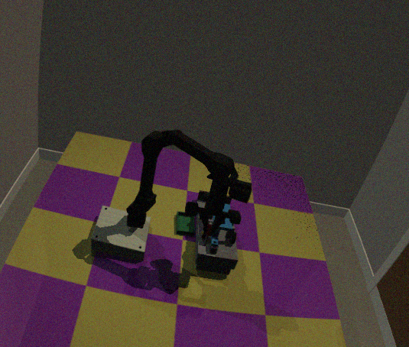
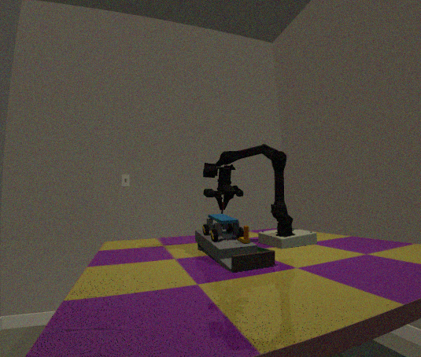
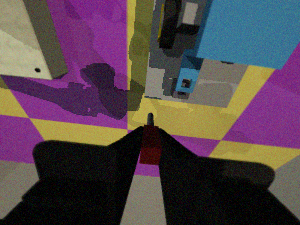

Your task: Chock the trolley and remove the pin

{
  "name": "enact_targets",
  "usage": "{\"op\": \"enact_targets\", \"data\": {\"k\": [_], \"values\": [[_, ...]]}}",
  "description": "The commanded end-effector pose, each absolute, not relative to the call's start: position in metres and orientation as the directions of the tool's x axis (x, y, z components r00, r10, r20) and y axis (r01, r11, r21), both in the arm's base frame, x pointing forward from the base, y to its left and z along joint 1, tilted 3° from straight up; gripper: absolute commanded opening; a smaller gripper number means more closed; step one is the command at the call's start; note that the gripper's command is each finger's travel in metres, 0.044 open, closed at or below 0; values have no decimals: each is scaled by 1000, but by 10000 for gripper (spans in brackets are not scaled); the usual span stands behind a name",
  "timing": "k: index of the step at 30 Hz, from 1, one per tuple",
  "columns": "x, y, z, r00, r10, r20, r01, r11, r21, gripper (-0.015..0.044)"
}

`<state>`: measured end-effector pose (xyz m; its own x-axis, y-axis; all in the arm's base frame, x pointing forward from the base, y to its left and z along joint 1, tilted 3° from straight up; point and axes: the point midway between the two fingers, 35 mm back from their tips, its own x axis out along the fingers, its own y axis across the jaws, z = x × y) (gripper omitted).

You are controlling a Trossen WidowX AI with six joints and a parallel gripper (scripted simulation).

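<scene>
The fingers [image 2: 224,202] are clenched on the red-headed stop pin [image 3: 150,149], held up above the ramp [image 1: 218,257] [image 2: 228,244]. From here I see the blue-topped trolley [image 2: 223,218] [image 3: 245,31] standing on that ramp, with the chock [image 2: 246,234] upright near its downhill wheel. The green tray [image 1: 184,224] sits on the worktop [image 1: 222,329] [image 2: 138,314] just beside the ramp, between it and the arm's pale base [image 1: 122,238] [image 2: 307,238] [image 3: 20,49].
</scene>
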<state>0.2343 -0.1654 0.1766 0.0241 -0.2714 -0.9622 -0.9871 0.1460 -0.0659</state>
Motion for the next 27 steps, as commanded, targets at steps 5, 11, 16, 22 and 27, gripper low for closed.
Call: {"op": "enact_targets", "data": {"k": [5,11,16,22,27], "values": [[206,-161,173,23,-268,-963,-988,143,-63,0],[192,-159,170,21,-268,-963,-988,143,-62,0],[194,-151,169,22,-267,-963,-988,143,-62,0],[199,-129,167,22,-265,-964,-988,143,-62,0],[204,-111,164,23,-264,-964,-988,143,-62,0]]}}
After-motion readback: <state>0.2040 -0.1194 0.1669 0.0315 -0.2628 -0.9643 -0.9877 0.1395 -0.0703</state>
